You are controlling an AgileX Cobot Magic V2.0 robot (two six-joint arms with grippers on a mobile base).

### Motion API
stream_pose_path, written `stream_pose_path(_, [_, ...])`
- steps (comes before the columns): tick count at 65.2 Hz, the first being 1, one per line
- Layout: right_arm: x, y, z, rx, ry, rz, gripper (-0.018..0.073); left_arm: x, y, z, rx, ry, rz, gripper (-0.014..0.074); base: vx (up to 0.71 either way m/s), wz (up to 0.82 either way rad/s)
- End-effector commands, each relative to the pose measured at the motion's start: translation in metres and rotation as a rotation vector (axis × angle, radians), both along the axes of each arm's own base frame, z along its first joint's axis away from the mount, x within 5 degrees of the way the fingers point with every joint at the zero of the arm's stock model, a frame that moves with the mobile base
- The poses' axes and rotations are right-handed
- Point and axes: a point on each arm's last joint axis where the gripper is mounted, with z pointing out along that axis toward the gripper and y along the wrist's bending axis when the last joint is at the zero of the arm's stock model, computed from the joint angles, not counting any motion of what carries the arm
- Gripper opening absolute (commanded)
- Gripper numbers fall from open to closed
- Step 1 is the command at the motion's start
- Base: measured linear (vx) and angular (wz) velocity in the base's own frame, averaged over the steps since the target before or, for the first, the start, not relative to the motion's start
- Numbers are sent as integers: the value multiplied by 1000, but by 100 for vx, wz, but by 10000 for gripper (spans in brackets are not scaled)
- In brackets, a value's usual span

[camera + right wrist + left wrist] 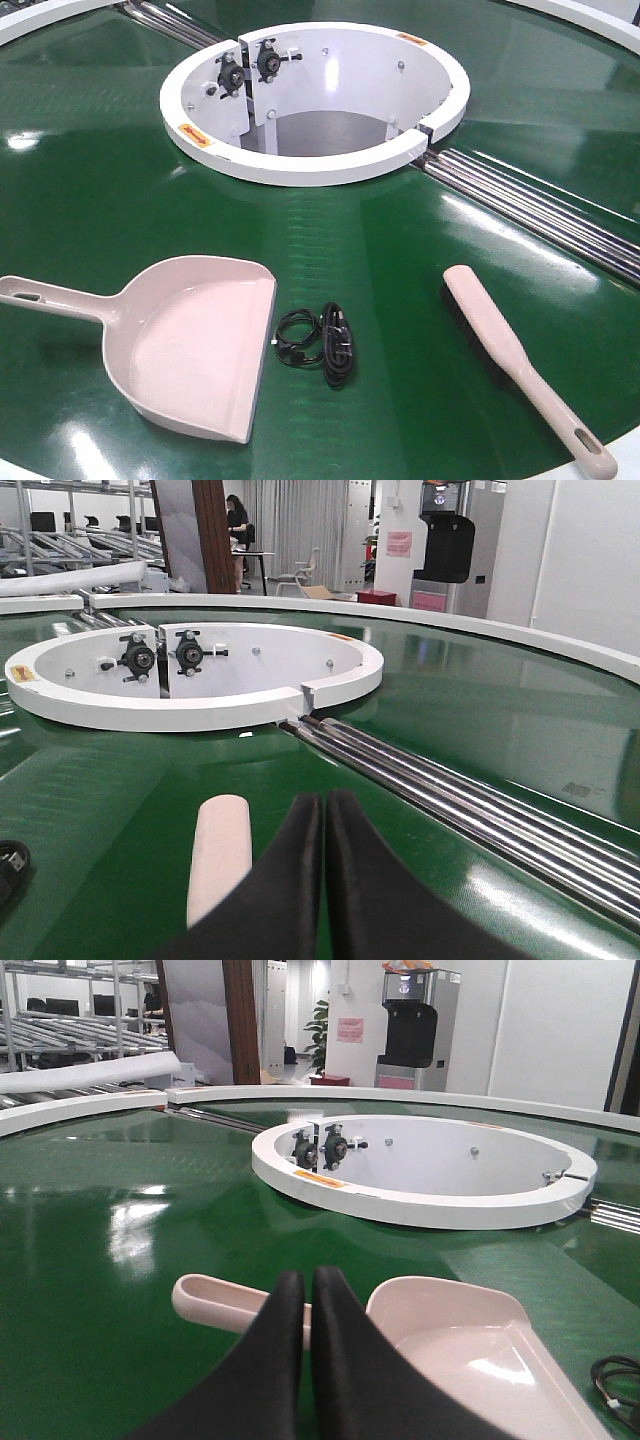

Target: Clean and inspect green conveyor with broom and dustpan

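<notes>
Green conveyor (100, 200) carries dustpan (190, 350), cable (325, 345) and broom (510, 360) near its front edge, none held. Left gripper (305, 1285) and right gripper (323, 805) hover, jaws together. Sweeping looks not yet begun.

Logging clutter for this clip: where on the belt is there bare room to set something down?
Bare belt lies between the white ring and the dustpan, and between the black cable and the broom. Crowded: the cable sits close by the dustpan's lip.
</notes>
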Motion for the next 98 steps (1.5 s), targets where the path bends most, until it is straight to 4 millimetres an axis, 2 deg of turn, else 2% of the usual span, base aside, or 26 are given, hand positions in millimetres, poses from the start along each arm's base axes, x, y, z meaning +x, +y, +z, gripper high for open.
stream_pose_path(1, [-1,0,6,-8,-77,-3,-8,-1,0,4,-12,-76,-2,-6,0,0])
stream_pose_path(83, [-1,0,6,-8,-77,-3,-8,-1,0,6,-12,-94,-2,-6,0,0])
stream_pose_path(90, [-1,0,6,-8,-77,-3,-8,-3,0,16,-17,-151,-3,-6,0,0])
stream_pose_path(98, [-1,0,6,-8,-77,-3,-8,-10,0,49,-23,-258,-4,-6,0,0])
